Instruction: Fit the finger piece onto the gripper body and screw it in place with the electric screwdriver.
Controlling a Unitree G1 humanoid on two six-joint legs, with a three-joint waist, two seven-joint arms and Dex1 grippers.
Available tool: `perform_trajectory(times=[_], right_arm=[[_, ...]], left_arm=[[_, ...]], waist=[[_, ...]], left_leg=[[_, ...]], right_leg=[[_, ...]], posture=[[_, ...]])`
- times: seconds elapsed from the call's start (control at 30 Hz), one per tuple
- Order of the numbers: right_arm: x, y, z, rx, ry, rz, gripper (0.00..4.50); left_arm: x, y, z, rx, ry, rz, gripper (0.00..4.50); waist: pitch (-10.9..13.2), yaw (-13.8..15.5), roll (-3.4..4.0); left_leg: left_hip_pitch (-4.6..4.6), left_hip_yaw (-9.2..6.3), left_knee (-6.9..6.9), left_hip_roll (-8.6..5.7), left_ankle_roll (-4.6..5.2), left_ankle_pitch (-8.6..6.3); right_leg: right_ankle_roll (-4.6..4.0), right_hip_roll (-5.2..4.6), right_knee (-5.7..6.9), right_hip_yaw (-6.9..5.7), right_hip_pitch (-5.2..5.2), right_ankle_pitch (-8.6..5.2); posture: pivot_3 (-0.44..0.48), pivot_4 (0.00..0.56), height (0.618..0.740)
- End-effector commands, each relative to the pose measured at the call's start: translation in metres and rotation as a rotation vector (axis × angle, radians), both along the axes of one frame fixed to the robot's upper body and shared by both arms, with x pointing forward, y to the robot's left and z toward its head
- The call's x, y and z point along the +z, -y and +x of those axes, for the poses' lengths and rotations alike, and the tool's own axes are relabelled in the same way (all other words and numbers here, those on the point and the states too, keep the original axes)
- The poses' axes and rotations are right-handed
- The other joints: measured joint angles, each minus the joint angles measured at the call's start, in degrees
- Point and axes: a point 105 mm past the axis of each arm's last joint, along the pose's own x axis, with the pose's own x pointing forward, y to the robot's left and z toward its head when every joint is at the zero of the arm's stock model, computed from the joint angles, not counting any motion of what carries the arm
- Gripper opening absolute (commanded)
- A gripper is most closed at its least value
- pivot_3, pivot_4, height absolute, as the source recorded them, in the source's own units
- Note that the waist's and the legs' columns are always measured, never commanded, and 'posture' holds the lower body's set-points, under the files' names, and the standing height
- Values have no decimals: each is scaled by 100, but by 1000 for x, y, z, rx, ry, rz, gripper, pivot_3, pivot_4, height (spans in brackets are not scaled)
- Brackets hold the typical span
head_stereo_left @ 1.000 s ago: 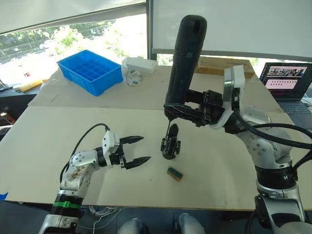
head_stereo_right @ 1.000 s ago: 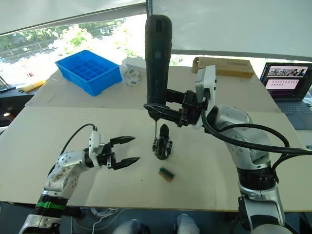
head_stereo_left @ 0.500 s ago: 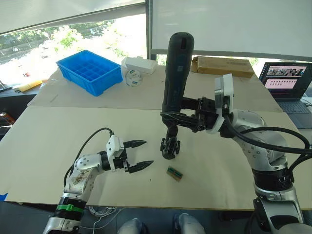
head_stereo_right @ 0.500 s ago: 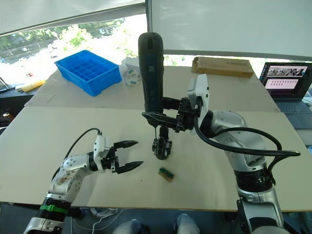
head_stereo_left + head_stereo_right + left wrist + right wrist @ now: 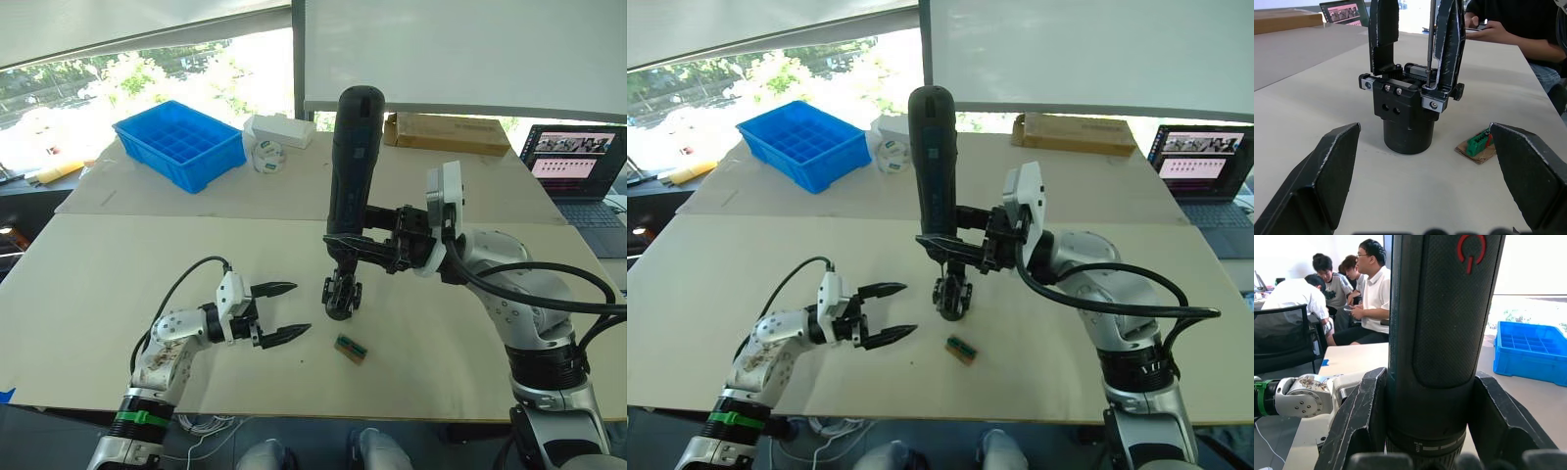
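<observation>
The gripper body (image 5: 1409,110) stands upright on its round base near the middle of the bench (image 5: 441,323), two black fingers rising from its top, and the thin metal bit of the electric screwdriver (image 5: 353,162) comes straight down onto a screw at the foot of one finger. The right tool (image 5: 367,245) pinches the screwdriver's lower barrel and holds it upright above the body. The left tool (image 5: 284,311) hovers just beside the body with its fingers spread, and a small green-and-brown block (image 5: 352,349) lies near the base.
</observation>
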Motion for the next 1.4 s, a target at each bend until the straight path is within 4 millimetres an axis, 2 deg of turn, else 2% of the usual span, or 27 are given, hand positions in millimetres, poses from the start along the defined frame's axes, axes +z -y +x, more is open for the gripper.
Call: perform_trajectory(times=[0.03, 0.77, 0.9, 1.13, 1.4], right_arm=[[11, 0, -7, 10, 73, 20, 1903], [9, -1, -6, 2, 88, 25, 1903], [11, -2, -7, 3, 93, 24, 1903], [14, -4, -9, 9, 99, 22, 1903], [17, -6, -11, 8, 103, 18, 1903]], left_arm=[[8, 3, -2, -16, 25, -16, 4500], [3, 9, -1, -7, 11, 5, 4500], [-11, 13, 4, 3, -5, 69, 4500], [-22, 29, 21, 8, -16, 104, 4500], [-25, 45, 33, -24, -12, 109, 4500]], waist=[[0, 2, 0], [0, 1, 0], [0, 2, 0], [0, 7, 0], [0, 0, 0]], left_leg=[[0, 0, 0, 0, 0, 0], [0, 0, 0, 0, 0, 0], [0, 1, 0, -1, 0, 0], [-1, 1, 1, -2, 0, 0], [-1, 1, 2, 0, -1, 1]], right_leg=[[0, 0, 0, 0, 0, 0], [0, 1, 0, 0, 0, 0], [0, 1, 0, 0, 0, 0], [0, 2, 0, 0, 1, 0], [0, 4, 1, 0, 0, 0]], posture=[[0, 150, 740], [0, 150, 740], [0, 150, 740], [0, 150, 740], [0, 150, 740]])
